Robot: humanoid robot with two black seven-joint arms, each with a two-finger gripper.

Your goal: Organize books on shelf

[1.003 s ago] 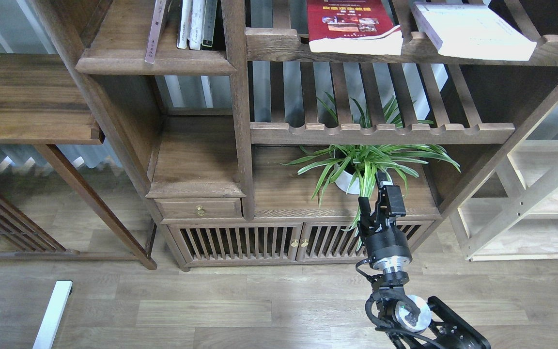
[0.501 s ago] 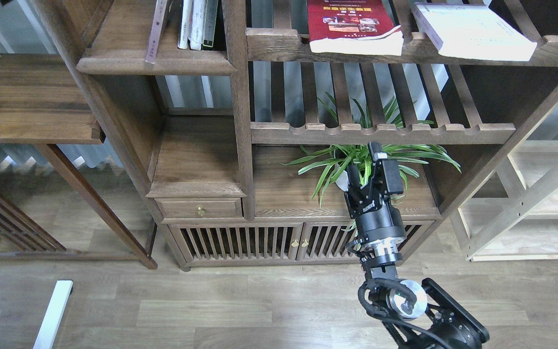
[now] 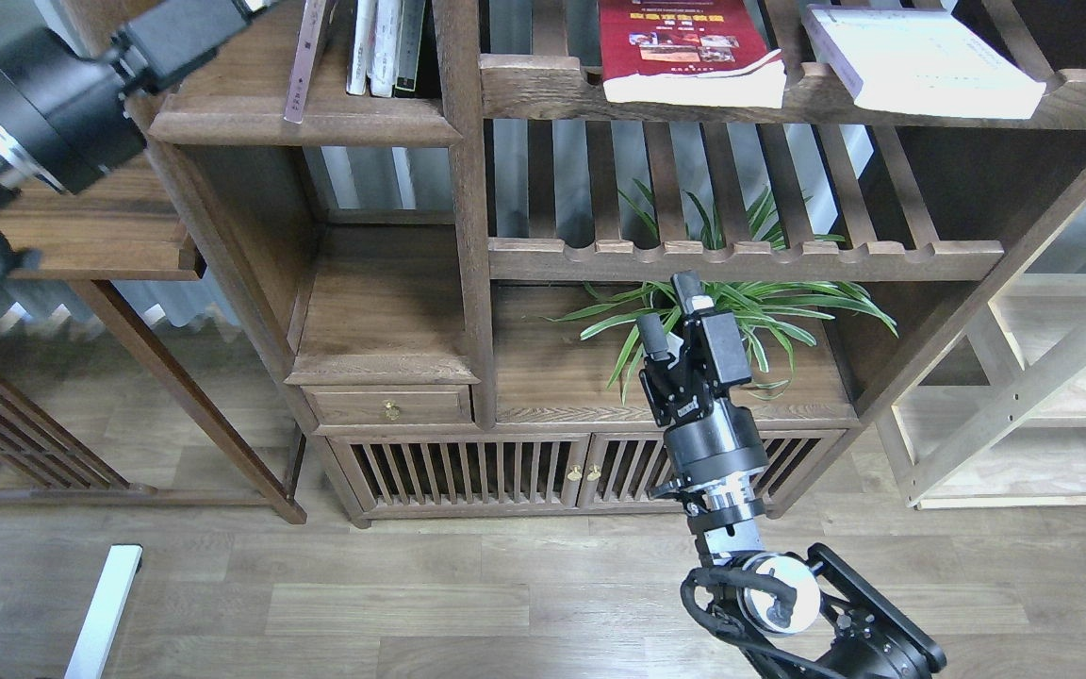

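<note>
The shelf [image 3: 303, 127] is a solid dark board with a rounded front edge at the upper left. On it a thin book with a mauve spine [image 3: 305, 57] leans right, next to a few upright books [image 3: 383, 47]. A bright red book [image 3: 684, 42] and a white book [image 3: 920, 61] lie on the slatted rack to the right. My left gripper [image 3: 189, 28] reaches in at the top left, just left of the leaning book; its fingers are cut off by the frame's top edge. My right gripper [image 3: 670, 309] is open and empty, low in front of a plant.
A potted spider plant [image 3: 722, 311] stands on the cabinet top behind my right gripper. A second slatted rack [image 3: 741, 256] hangs above it. A low cabinet with slatted doors [image 3: 524, 471] and a small drawer [image 3: 390, 407] is below. A side table [image 3: 62, 217] is at the left.
My right gripper has risen and shifted left, in front of the plant. My left arm has come into view at the top left, up to the shelf's left end.
</note>
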